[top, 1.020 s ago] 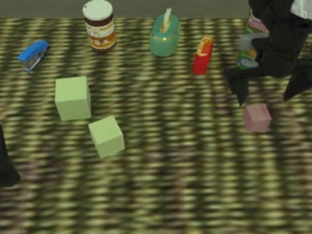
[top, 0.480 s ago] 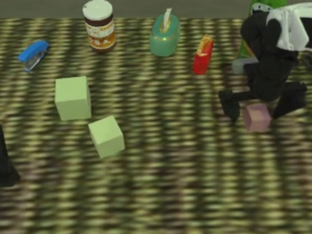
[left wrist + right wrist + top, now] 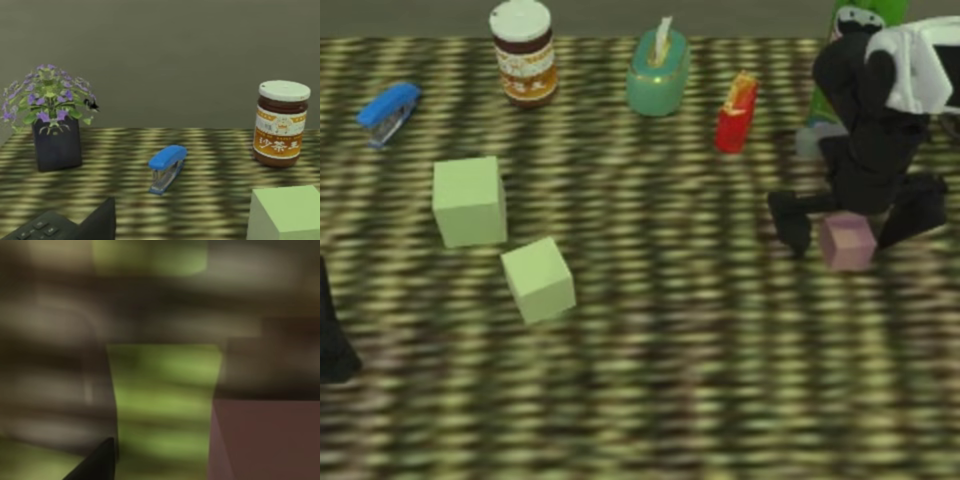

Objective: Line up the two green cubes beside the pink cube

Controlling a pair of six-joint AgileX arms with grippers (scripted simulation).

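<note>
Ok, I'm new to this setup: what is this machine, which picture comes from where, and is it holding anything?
It is a pair of AgileX arms with two-finger grippers at a table. One picture looks down from above; the other two come from cameras on each wrist.

In the top view, the right gripper is low over the pink cube on the table's right, open, a finger on either side. Nothing is held yet. The right wrist view shows the cube blurred, close up.

The left arm is parked at the left edge.

The two green cubes lie apart on the left. Along the back are a stapler, jar, tissue holder and red box. The left wrist view also shows a potted plant.
</note>
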